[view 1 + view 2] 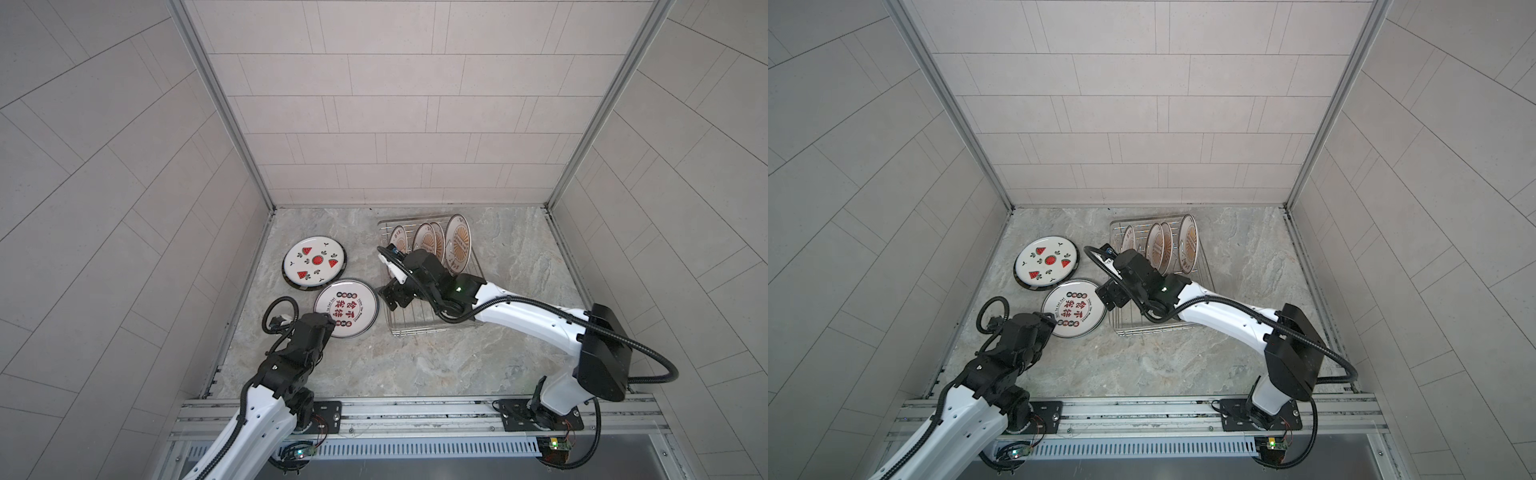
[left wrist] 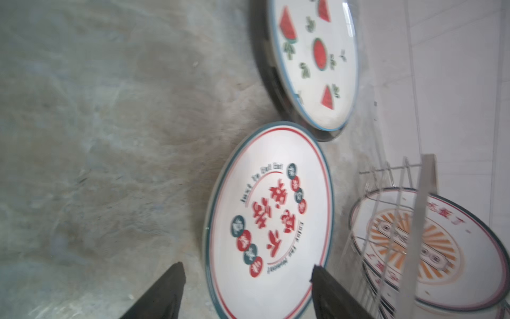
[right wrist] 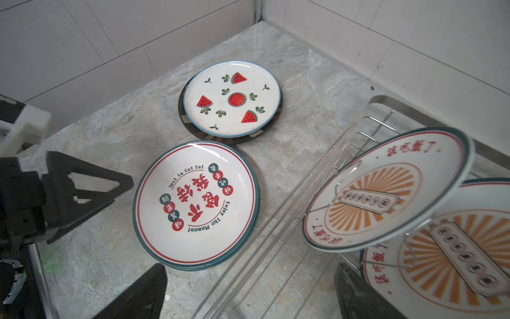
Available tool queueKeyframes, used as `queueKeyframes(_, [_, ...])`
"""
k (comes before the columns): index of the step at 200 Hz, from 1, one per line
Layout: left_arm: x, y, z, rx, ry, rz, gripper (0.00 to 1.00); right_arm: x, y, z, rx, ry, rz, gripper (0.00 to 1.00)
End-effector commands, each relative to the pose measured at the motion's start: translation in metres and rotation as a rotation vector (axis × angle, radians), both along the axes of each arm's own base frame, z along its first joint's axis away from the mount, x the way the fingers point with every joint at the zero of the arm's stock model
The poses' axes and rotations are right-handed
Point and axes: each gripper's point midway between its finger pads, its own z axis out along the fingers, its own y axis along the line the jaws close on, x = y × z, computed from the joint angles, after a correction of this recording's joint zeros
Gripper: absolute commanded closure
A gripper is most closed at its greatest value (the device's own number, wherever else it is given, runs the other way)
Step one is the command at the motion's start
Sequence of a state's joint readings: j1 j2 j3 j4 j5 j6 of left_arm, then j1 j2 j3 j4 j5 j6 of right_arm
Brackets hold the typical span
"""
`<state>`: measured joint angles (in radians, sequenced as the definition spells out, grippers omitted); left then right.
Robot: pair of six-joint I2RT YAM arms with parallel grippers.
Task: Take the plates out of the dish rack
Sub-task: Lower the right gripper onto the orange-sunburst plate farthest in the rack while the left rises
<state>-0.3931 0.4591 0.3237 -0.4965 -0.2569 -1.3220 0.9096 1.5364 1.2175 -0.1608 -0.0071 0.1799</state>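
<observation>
Unloading the dish rack: some plates were out, sunburst plates stood upright, propped by its prongs.
Left tool sat spread at the red-character plate, flat on the table beside the watermelon plate, pinching nothing; right tool, spread too, hovered over the rack's bare end, probably lining up the next rim.

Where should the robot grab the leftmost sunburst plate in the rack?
Probably its top rim, from above. The leftmost sunburst plate stands on edge in the dish rack, so the upper rim sticks up free, while wires and neighbouring plates crowd its faces.
</observation>
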Motion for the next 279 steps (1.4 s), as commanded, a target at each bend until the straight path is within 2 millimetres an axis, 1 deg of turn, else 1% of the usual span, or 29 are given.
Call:
queueKeyframes(1, [0.02,0.002,0.057,0.157,-0.205,-0.085,0.16,0.003,-0.032,0.047,0.125,-0.108,-0.146,0.02])
queueKeyframes(13, [0.028,-0.007,0.073,0.158,-0.284,-0.132,0.08,-0.001,-0.05,0.058,0.155,-0.14,-0.185,0.01])
queueKeyframes(30, [0.038,-0.019,0.094,0.172,-0.369,-0.2,0.03,-0.003,-0.074,0.068,0.18,-0.181,-0.241,0.0])
queueKeyframes(38, [0.042,-0.024,0.101,0.176,-0.402,-0.222,0.0,0.0,-0.09,0.072,0.192,-0.202,-0.284,0.0])
queueKeyframes(50, [0.051,-0.034,0.108,0.158,-0.448,-0.249,0.0,0.005,-0.109,0.075,0.212,-0.214,-0.342,0.0])
queueKeyframes(63, [0.06,-0.053,0.115,0.135,-0.508,-0.325,0.0,0.012,-0.129,0.076,0.23,-0.213,-0.4,0.0])
queueKeyframes(65, [0.062,-0.056,0.12,0.128,-0.53,-0.333,0.0,0.014,-0.134,0.076,0.235,-0.21,-0.418,0.0])
queueKeyframes(69, [0.065,-0.062,0.118,0.126,-0.529,-0.354,0.0,0.017,-0.139,0.076,0.241,-0.205,-0.44,0.0])
queueKeyframes(76, [0.069,-0.071,0.122,0.12,-0.543,-0.385,0.0,0.023,-0.152,0.075,0.25,-0.195,-0.482,0.0])
queueKeyframes(77, [0.069,-0.073,0.125,0.119,-0.557,-0.392,0.0,0.023,-0.153,0.075,0.252,-0.193,-0.488,0.0])
queueKeyframes(83, [0.072,-0.082,0.129,0.124,-0.575,-0.427,0.0,0.027,-0.161,0.075,0.263,-0.188,-0.514,0.0])
queueKeyframes(84, [0.073,-0.084,0.127,0.13,-0.566,-0.437,0.0,0.028,-0.163,0.075,0.264,-0.188,-0.519,0.0])
queueKeyframes(86, [0.074,-0.086,0.131,0.13,-0.583,-0.444,0.0,0.029,-0.165,0.074,0.266,-0.185,-0.525,0.01])
queueKeyframes(89, [0.075,-0.091,0.132,0.134,-0.589,-0.461,0.0,0.03,-0.168,0.074,0.27,-0.183,-0.535,0.0])
queueKeyframes(90, [0.076,-0.092,0.129,0.137,-0.579,-0.466,0.0,0.031,-0.17,0.074,0.272,-0.184,-0.54,0.0])
queueKeyframes(94, [0.077,-0.096,0.133,0.135,-0.597,-0.478,0.0,0.033,-0.175,0.074,0.276,-0.183,-0.563,0.0])
queueKeyframes(95, [0.078,-0.097,0.131,0.136,-0.589,-0.483,0.0,0.033,-0.177,0.074,0.277,-0.182,-0.57,0.0])
queueKeyframes(101, [0.079,-0.103,0.132,0.129,-0.608,-0.504,0.0,0.036,-0.187,0.072,0.279,-0.177,-0.62,0.0])
queueKeyframes(105, [0.079,-0.107,0.139,0.123,-0.642,-0.521,0.0,0.037,-0.193,0.072,0.278,-0.177,-0.649,0.0])
queueKeyframes(109, [0.081,-0.113,0.136,0.12,-0.648,-0.539,0.0,0.038,-0.198,0.071,0.275,-0.176,-0.673,0.0])
queueKeyframes(137, [0.084,-0.136,0.153,0.093,-0.736,-0.639,0.0,0.045,-0.222,0.071,0.265,-0.195,-0.799,0.0])
queueKeyframes(148, [0.085,-0.144,0.156,0.102,-0.759,-0.678,0.0,0.048,-0.227,0.07,0.254,-0.194,-0.822,0.0])
queueKeyframes(176, [0.082,-0.168,0.172,0.098,-0.869,-0.784,0.0,0.057,-0.226,0.067,0.2,-0.193,-0.818,0.01])
queueKeyframes(186, [0.083,-0.173,0.179,0.094,-0.895,-0.8,0.0,0.06,-0.225,0.065,0.177,-0.192,-0.814,0.0])
queueKeyframes(197, [0.085,-0.177,0.181,0.095,-0.899,-0.808,0.0,0.064,-0.223,0.063,0.16,-0.19,-0.811,0.01])
queueKeyframes(209, [0.087,-0.181,0.18,0.106,-0.895,-0.821,0.0,0.069,-0.221,0.06,0.142,-0.189,-0.806,0.02])
queueKeyframes(225, [0.089,-0.189,0.175,0.136,-0.887,-0.833,0.0,0.078,-0.221,0.054,0.115,-0.179,-0.807,0.11])
queueKeyframes(257, [0.096,-0.204,0.166,0.19,-0.859,-0.868,0.0,0.099,-0.227,0.038,0.077,-0.122,-0.828,0.13])
queueKeyframes(279, [0.1,-0.215,0.164,0.19,-0.857,-0.906,0.0,0.116,-0.233,0.026,0.098,-0.072,-0.834,0.22])
